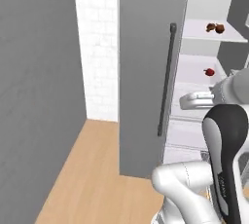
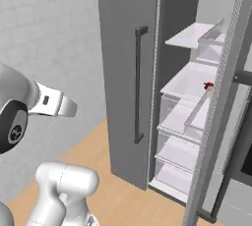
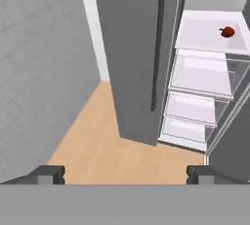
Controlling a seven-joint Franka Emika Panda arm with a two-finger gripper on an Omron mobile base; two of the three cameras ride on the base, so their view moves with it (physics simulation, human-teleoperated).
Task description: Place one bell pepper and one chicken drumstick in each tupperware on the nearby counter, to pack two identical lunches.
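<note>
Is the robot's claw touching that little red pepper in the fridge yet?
Apart. In the hand view the gripper stands open with wooden floor between its tips, and the red pepper sits far off on a fridge shelf.

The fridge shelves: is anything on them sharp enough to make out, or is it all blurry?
Left base view: soft; the red pepper and brown drumsticks are small blobs. Hand view: even, flat light, pepper clearest. Right base view: the door edge partly hides the pepper.

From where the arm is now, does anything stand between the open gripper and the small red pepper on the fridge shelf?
Nothing visible does. The open gripper faces the open grey fridge, and the small red pepper sits uncovered on a white shelf. The closed tall grey door stands left of that path.
</note>
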